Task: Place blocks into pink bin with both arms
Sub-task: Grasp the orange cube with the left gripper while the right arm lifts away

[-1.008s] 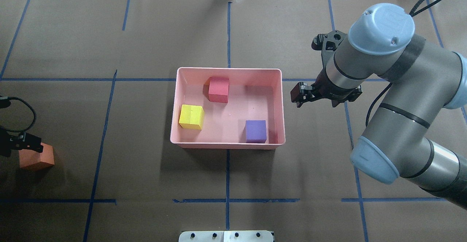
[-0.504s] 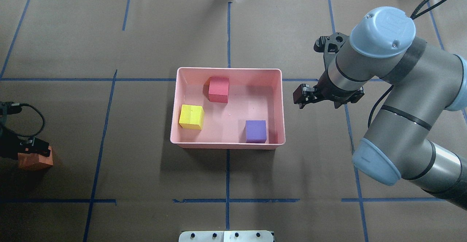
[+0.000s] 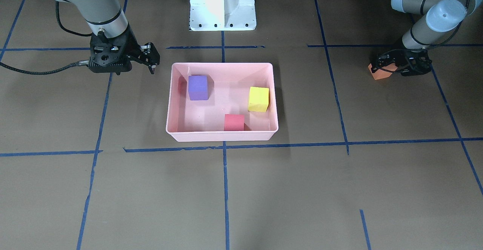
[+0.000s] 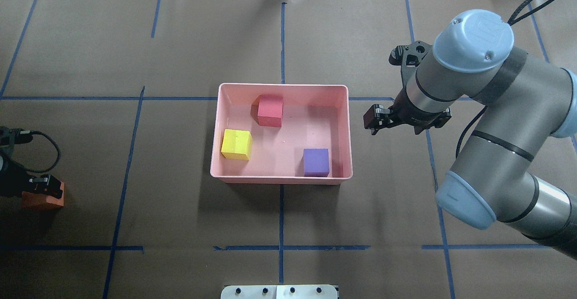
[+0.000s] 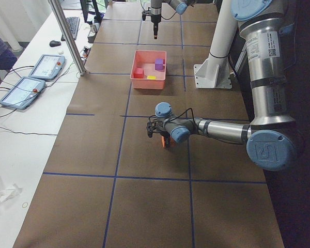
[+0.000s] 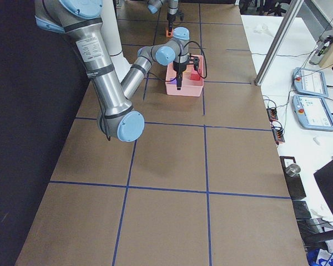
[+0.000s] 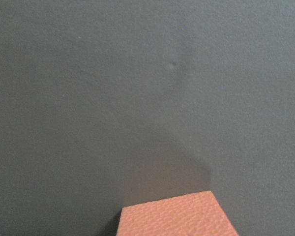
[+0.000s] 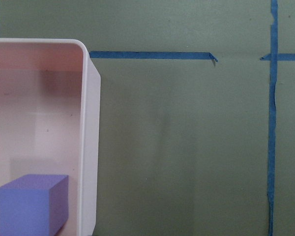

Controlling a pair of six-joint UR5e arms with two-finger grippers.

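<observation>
Block [image 4: 41,201], orange, at left fingers [image 4: 53,186].

Brown table mat [image 4: 180,42], blue tape lines [image 4: 281,218], white pedestal [image 3: 222,5], perhaps two teach pendants [image 5: 46,66]

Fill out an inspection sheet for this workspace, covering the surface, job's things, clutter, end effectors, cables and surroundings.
Surface: brown-covered table with a blue tape grid.
Job's things: pink bin holds the red block, yellow block and purple block, all apart. The orange block is on the table, far from the bin.
Clutter: nothing seen.
End effectors: left end effector is at the orange block, grip not confirmable. Right end effector is outside the bin's wall and holds nothing.
Cables: black cable loops at the left wrist, off the blocks.
Surroundings: white pedestal base; tablets on a side table.
</observation>
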